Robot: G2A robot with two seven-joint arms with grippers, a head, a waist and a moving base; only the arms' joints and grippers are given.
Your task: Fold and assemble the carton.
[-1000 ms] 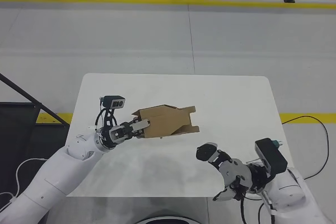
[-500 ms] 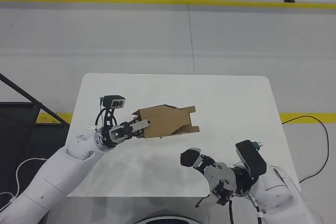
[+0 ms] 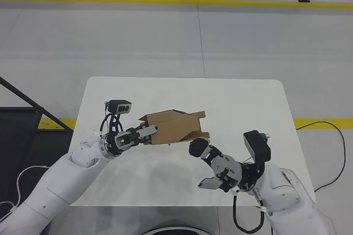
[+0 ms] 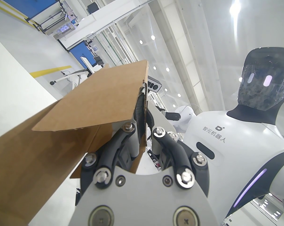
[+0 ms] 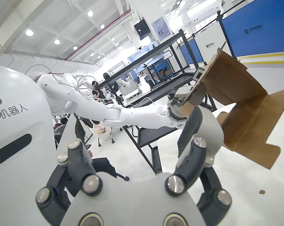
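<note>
L gripper clamps carton over table; R gripper, jaws wide apart, tilts up just beside it.

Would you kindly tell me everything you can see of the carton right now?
The carton is plain brown corrugated cardboard, not yet assembled: a half-flattened sleeve with its end flaps splayed open. It lies roughly level, held above the white table by the left gripper, which is shut on one end flap. The open right gripper sits close by the far end's flaps; whether it touches them cannot be told.
</note>
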